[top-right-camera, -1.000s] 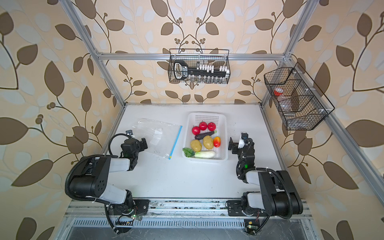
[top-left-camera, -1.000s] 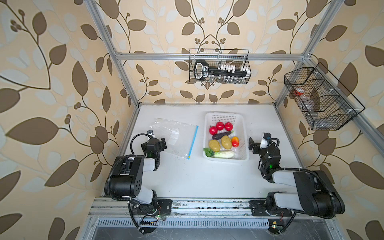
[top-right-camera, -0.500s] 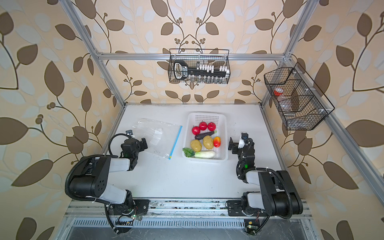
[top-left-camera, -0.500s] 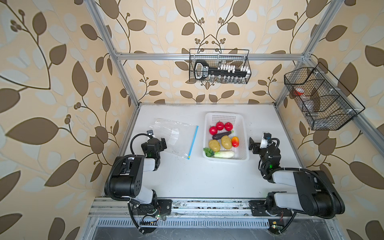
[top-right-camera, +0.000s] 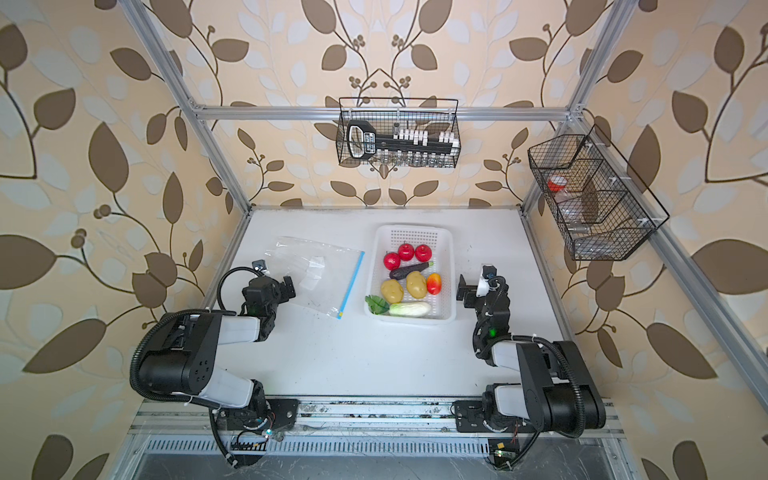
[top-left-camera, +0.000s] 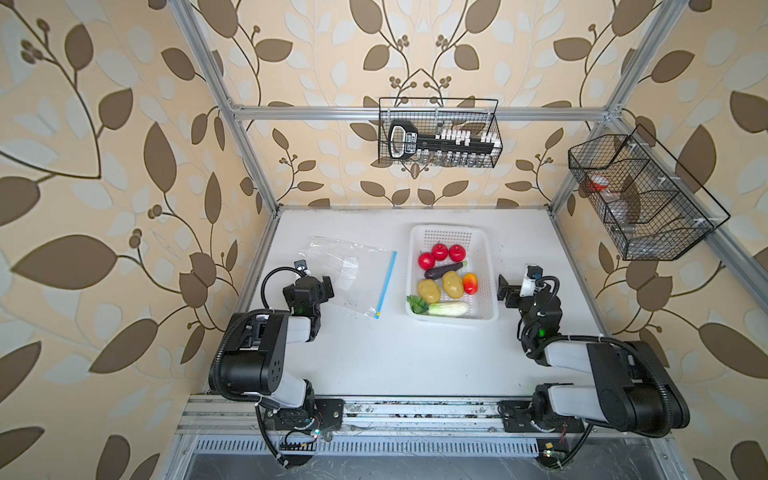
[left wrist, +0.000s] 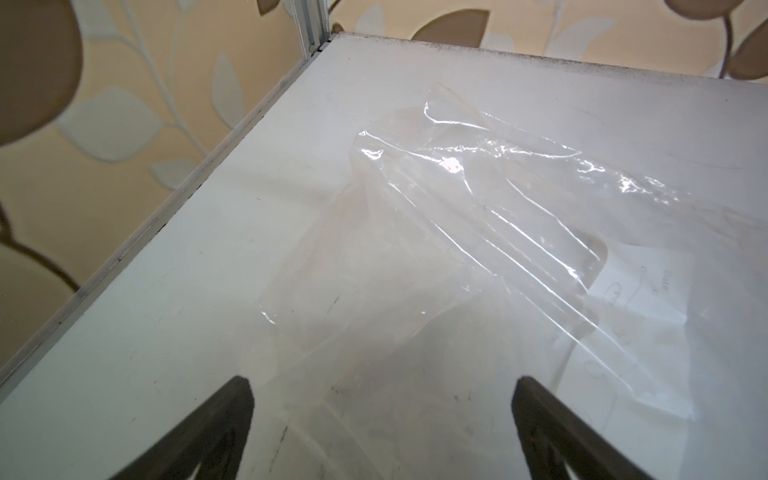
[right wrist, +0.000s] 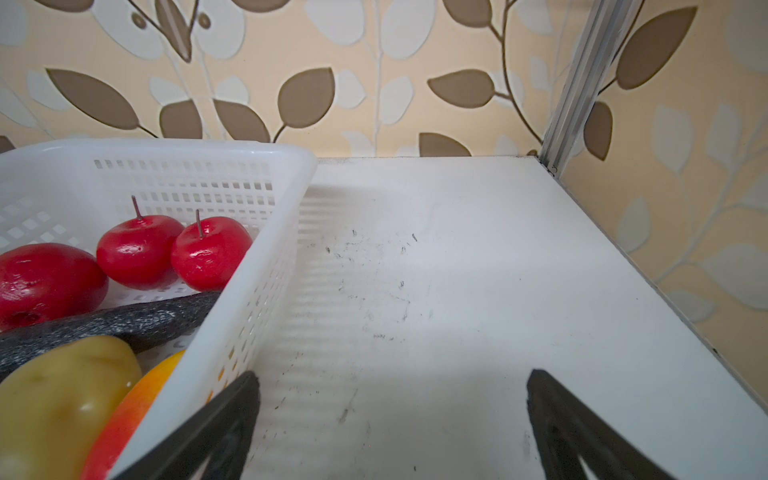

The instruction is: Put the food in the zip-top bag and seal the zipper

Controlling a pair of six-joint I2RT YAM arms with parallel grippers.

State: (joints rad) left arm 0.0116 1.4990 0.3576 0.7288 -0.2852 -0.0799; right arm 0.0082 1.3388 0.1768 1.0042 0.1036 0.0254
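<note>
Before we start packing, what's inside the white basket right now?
The white basket holds three red apples, an eggplant, two potatoes, a red-yellow fruit and a cabbage. Whatever lies beneath them is covered.

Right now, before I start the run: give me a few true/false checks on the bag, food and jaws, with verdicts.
1. All three red apples sit in the white perforated basket. True.
2. The zip-top bag holds a potato. False: it holds no food; both potatoes are in the basket.
3. The bag's blue zipper edge faces the basket. True.
4. The right arm's jaws are shut on the eggplant. False: they stand open and empty beside the basket, and the eggplant lies in it.
5. The left arm's jaws stand open, holding nothing. True.
</note>
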